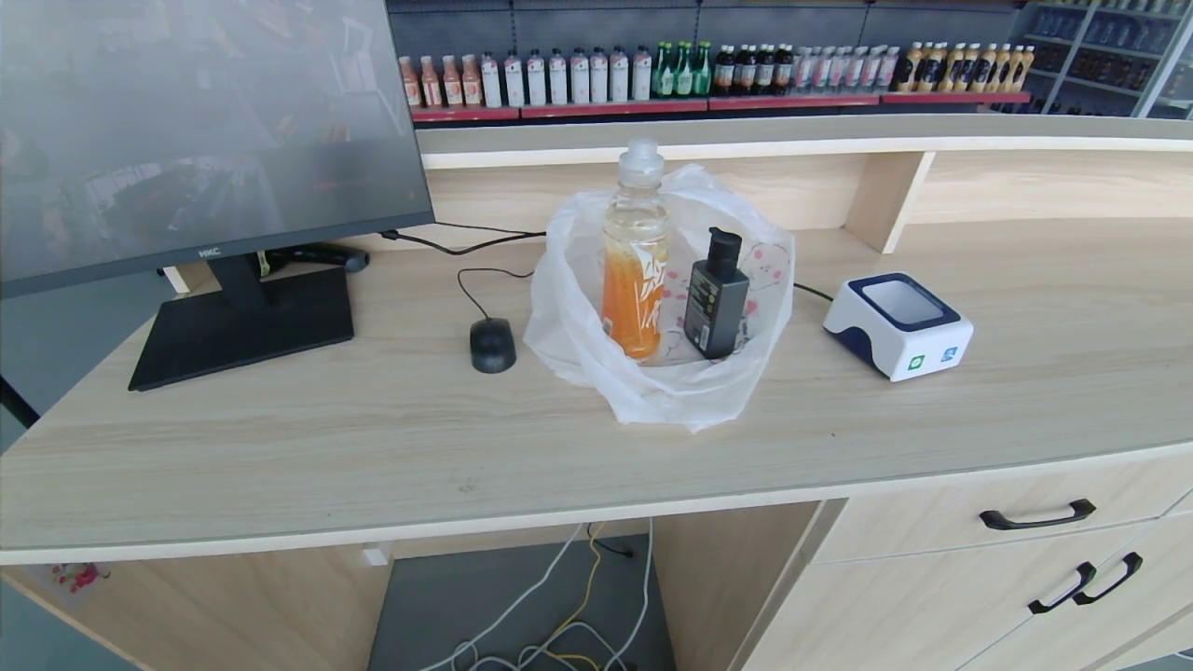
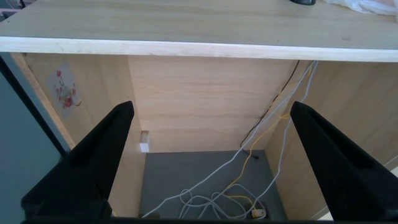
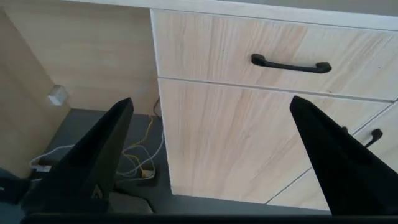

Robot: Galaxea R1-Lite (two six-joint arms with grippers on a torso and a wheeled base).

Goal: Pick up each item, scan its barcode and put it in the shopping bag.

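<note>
shop: barcode scanner [image 1: 898, 324], drink shelves [image 1: 708, 70]

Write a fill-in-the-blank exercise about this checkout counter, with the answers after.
The shopping bag holds an orange drink bottle and a ____ pump bottle.
The scanner sits to the bag's ____, by the robot's sides.
The mouse lies between the bag and the ____.
The left gripper and right gripper are both ____.
Answers: black; right; monitor; open.
</note>
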